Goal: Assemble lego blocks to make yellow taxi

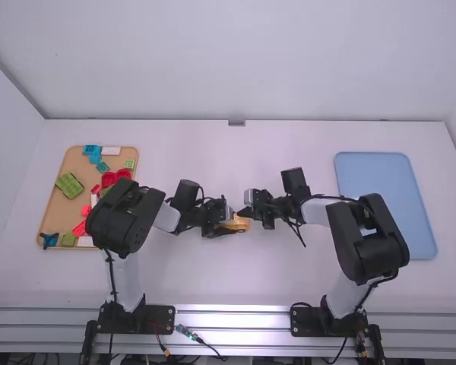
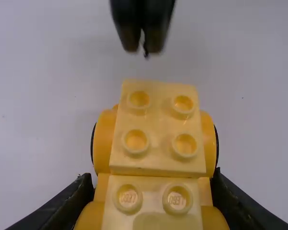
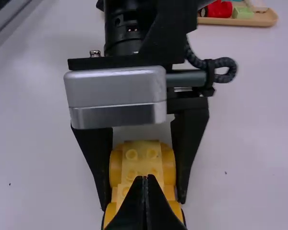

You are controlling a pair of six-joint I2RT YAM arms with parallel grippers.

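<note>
Yellow wheeled Lego car (image 1: 244, 223) here, pinched in my left gripper (image 1: 229, 225), well in from the tabletop's near edge (image 1: 228, 304), and my right gripper (image 1: 242, 213) hovers close, fingertips pressed together!

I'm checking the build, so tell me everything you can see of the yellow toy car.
The yellow toy car looks like smooth plastic, its paler top stepped and studs bare, with black-edged yellow wheels along both sides. It is upright near the middle of the table, clamped by the left pincer; the closed right pincer hangs just off one end.
</note>
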